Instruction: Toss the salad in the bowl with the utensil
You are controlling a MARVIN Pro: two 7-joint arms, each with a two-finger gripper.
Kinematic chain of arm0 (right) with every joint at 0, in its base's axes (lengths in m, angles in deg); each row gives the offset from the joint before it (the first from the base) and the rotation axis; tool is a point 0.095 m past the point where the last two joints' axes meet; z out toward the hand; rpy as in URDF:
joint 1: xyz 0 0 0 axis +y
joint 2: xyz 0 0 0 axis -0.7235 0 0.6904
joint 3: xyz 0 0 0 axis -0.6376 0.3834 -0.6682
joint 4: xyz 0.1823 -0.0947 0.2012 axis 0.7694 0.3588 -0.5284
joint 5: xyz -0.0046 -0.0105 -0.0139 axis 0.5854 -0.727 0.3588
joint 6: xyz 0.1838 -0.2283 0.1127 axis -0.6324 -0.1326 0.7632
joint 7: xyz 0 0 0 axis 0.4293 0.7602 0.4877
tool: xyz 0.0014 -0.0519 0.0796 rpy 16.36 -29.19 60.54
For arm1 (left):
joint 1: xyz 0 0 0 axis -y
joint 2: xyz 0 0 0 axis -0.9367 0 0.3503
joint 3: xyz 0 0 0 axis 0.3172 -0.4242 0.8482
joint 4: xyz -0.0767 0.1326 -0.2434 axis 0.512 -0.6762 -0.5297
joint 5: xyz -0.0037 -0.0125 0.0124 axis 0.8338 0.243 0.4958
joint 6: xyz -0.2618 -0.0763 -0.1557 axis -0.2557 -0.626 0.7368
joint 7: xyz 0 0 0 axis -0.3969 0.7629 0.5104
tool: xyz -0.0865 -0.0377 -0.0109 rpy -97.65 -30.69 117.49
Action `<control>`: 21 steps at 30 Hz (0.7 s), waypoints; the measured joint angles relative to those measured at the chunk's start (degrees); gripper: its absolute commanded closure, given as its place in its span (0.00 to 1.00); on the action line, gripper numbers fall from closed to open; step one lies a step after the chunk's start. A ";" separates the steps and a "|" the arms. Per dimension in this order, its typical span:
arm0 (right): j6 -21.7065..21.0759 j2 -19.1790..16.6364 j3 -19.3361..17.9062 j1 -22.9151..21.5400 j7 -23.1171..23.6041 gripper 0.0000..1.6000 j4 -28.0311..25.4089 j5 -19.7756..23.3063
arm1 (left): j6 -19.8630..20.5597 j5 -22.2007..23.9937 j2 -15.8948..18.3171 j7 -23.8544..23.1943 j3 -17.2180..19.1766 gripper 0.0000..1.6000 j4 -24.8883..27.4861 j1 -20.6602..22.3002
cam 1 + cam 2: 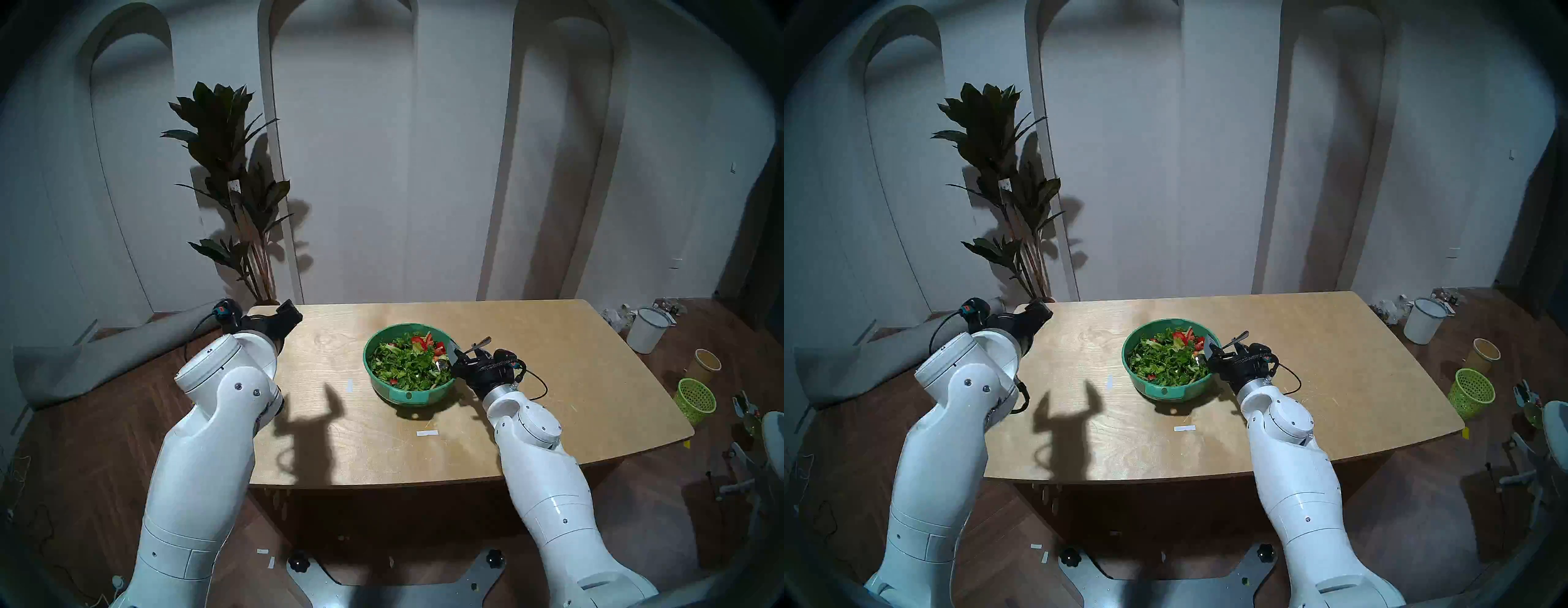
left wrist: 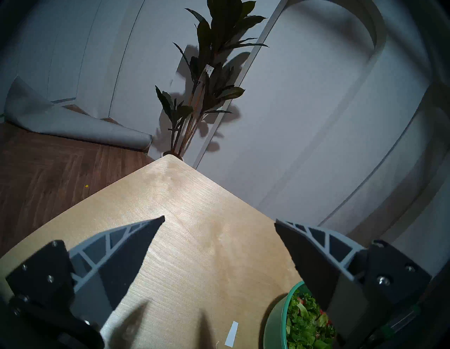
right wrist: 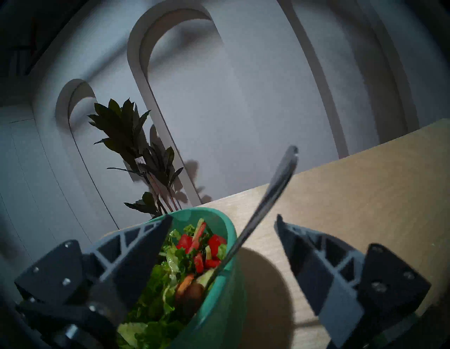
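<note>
The teal-green bowl [image 1: 407,395] stands mid-table, filled with salad [image 1: 407,361] of chopped lettuce and red pieces. The metal spoon [image 1: 479,344] rests in it, bowl end buried in the salad at the right side, handle leaning up over the rim. My right gripper [image 1: 460,356] is open at the bowl's right rim. In the right wrist view [image 3: 224,217] its fingers straddle the spoon handle [image 3: 267,195] without touching it, one over the salad [image 3: 170,280], one outside the bowl [image 3: 219,304]. My left gripper [image 1: 290,312] is open and empty over the table's far left corner.
Two white tape strips [image 1: 426,433] [image 1: 350,385] lie on the wooden table [image 1: 551,403]. On the floor to the right stand a white bucket [image 1: 647,329], a yellow cup [image 1: 706,365] and a lime-green mesh basket [image 1: 695,401]. A potted plant [image 1: 237,191] stands behind the far left corner.
</note>
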 measured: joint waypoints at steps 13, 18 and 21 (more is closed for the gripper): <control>0.38 -0.04 -0.45 0.14 0.03 0.00 -2.48 0.20 | -0.04 0.00 0.03 0.01 -0.03 0.00 0.00 0.00; 1.89 -0.42 -2.05 0.01 0.09 0.00 -5.95 0.68 | -0.04 0.00 0.05 0.01 -0.03 0.00 0.00 0.00; 3.16 -0.84 -3.18 -0.43 0.38 0.00 -7.97 1.11 | -0.06 0.00 0.06 0.00 -0.04 0.00 -0.03 0.00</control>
